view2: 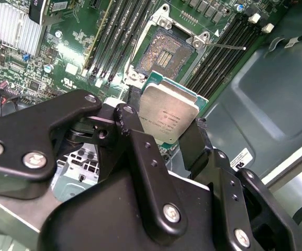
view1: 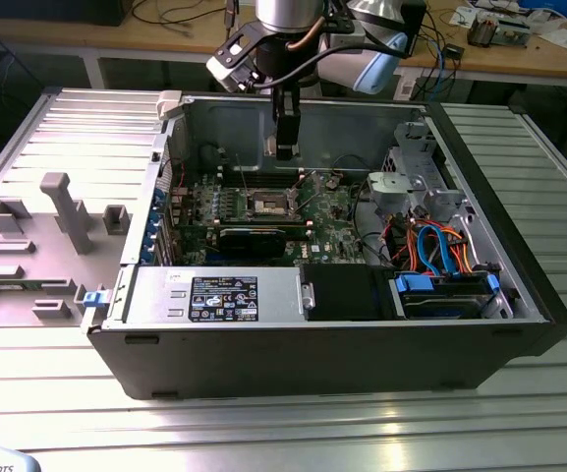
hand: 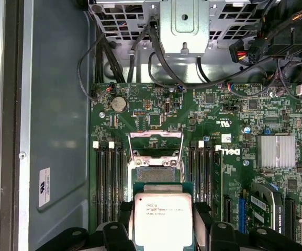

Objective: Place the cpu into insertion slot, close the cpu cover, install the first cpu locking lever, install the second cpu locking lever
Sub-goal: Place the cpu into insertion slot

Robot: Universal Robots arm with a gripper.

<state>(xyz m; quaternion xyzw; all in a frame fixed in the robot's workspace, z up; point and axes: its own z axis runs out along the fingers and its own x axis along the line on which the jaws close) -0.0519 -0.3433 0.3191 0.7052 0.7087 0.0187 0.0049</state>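
In the exterior view, far left of frame: grey plastic fixture tray [view1: 47, 236] w/ upright pegs, lying on the ribbed metal table [view1: 283, 433]. Centre of frame: open pc case [view1: 312, 359] on its side, w/ a labelled power supply [view1: 214, 295] along the near edge and the green board [view1: 327, 211] behind it. The gripper [view1: 285, 147] hangs in the upper middle of frame, above the board and clear of it, approx. over the socket [view1: 268, 205]. At the exterior view's right, inside the case: metal drive cage [view1: 416, 182] plus blue & orange cables [view1: 440, 251]. In the second wrist view the gripper's black fingers [view2: 140, 151] are closed in on two opposite edges of the chip [view2: 169, 117], silver top toward the camera. The chip is up off the board, not seated. The socket [view2: 164, 52] beyond it lies bare, dark centre showing, btwn rows of black memory slots [view2: 116, 31]. In the first wrist view the chip [hand: 163, 217] sits btwn the fingers just short of the socket [hand: 155, 174], and the cover [hand: 156, 134] stands tipped up, i.e. open, on the socket's side away from the chip.
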